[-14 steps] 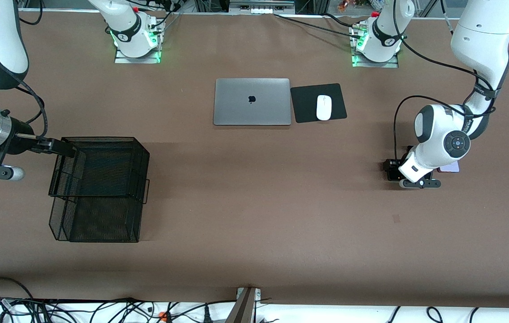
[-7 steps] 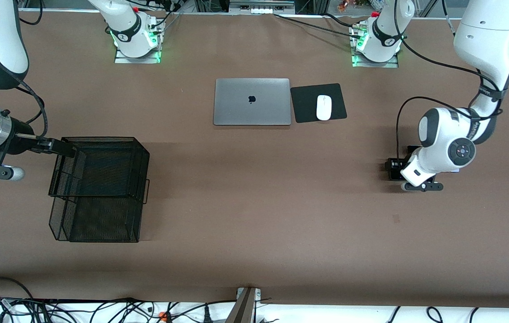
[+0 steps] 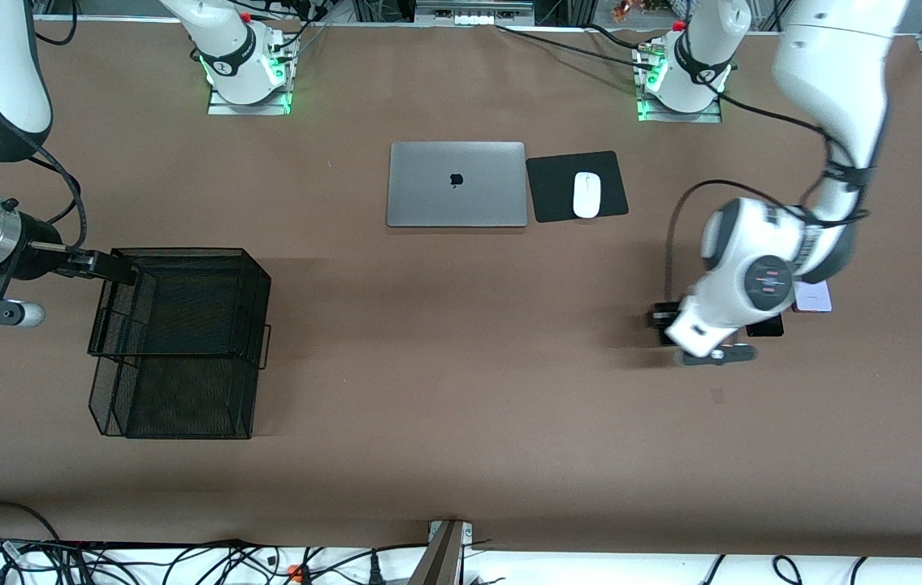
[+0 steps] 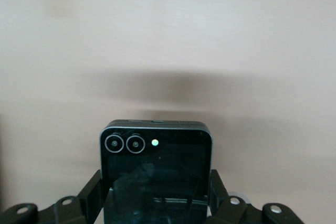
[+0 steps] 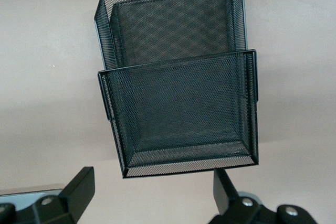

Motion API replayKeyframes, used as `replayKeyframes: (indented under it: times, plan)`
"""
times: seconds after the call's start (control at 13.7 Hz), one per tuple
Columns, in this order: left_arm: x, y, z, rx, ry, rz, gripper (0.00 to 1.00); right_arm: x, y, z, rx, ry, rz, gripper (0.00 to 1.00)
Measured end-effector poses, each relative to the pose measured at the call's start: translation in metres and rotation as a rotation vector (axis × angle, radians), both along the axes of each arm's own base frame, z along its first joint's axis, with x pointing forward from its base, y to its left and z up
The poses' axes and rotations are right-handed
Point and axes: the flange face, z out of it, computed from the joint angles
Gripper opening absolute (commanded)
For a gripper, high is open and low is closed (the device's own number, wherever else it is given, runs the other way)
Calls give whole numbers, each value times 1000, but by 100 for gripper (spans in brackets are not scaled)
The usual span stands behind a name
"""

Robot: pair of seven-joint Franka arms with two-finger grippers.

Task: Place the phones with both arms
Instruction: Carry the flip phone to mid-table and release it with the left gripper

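A: Where is the small black phone (image 4: pixel 156 174) kept?
B: It is clamped in the left pincer (image 4: pixel 157 203), raised over the tabletop (image 3: pixel 461 366).
A: And the right pincer (image 5: pixel 152 192)?
B: It is held wide open, empty, above the mesh tray (image 3: pixel 184 325).

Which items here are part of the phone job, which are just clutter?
Job: small near-square black phone gripped in left hand; pale lavender squarish phone; another black phone; black wire-mesh two-tier tray; open right hand.
Clutter: closed silver laptop; white mouse; black mousepad.
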Motion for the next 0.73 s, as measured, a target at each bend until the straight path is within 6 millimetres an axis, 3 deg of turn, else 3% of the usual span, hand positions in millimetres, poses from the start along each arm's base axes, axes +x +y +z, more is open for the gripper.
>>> replayKeyframes:
  times: [0.15, 0.29, 0.51, 0.73]
  plan:
    - [-5, -71, -1, -15, -16, 15, 0, 0, 0, 0, 0, 0, 0, 100]
    - [-10, -127, 2, -50, -32, 9, 0, 0, 0, 0, 0, 0, 0, 100]
    - [-17, -195, 7, -107, -49, 1, 0, 0, 0, 0, 0, 0, 0, 100]
    - [-27, -255, -2, -133, -61, -12, 0, 0, 0, 0, 0, 0, 0, 100]
